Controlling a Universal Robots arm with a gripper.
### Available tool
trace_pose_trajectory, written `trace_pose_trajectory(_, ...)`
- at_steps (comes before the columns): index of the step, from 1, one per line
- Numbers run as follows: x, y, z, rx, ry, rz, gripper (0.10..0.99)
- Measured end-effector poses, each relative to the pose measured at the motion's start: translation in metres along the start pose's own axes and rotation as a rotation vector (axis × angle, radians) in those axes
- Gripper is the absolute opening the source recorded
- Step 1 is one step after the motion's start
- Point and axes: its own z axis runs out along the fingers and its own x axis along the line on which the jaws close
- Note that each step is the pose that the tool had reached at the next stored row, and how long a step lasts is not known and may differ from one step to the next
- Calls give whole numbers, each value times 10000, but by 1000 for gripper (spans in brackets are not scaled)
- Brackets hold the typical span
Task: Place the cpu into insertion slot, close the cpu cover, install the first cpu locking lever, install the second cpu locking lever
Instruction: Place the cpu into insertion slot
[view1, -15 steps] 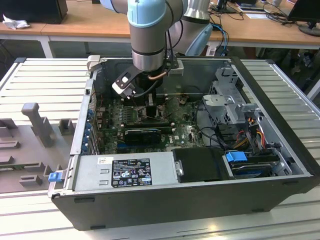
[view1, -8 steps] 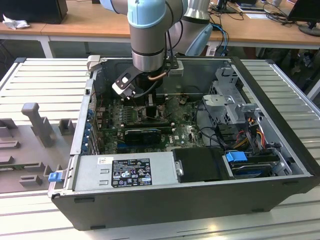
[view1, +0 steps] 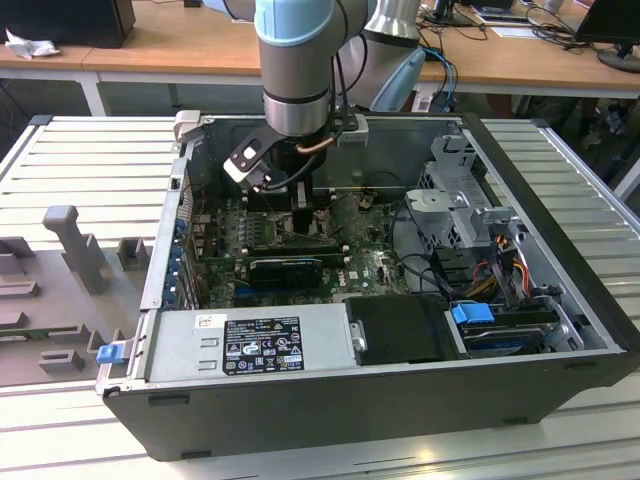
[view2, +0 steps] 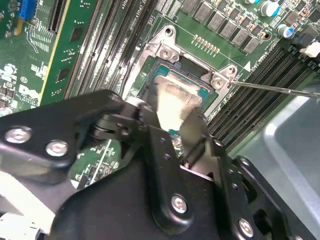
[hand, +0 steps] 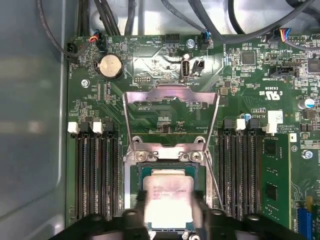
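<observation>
The cpu (hand: 168, 196), a flat square chip with a dull silver top, lies level in the insertion slot (hand: 134, 179) on the green board. My gripper (hand: 169, 216) stands right over it, one finger beside each of two opposite edges, not yet shut on the chip. In the second wrist view the cpu (view2: 172, 95) shows between the black fingers (view2: 194, 127) above the silver-ringed insertion slot (view2: 192, 67). The cpu cover (hand: 170, 92) stands swung open beyond the socket's hinge. In the exterior view the gripper (view1: 303, 215) reaches down into the computer case.
Long black memory slots (hand: 97, 175) flank the socket on both sides. A thin wire locking lever (hand: 214, 182) stands raised beside the socket. Cables (view1: 430, 250), a drive cage (view1: 460, 200) and a power supply (view1: 250, 340) fill the case around the motherboard.
</observation>
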Motion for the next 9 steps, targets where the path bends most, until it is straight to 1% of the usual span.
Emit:
trace_pose_trajectory(3,0,1,-7,0,-22,-1,286)
trace_pose_trajectory(4,0,1,-13,1,-24,-1,106)
trace_pose_trajectory(9,1,5,-76,1,-27,0,106)
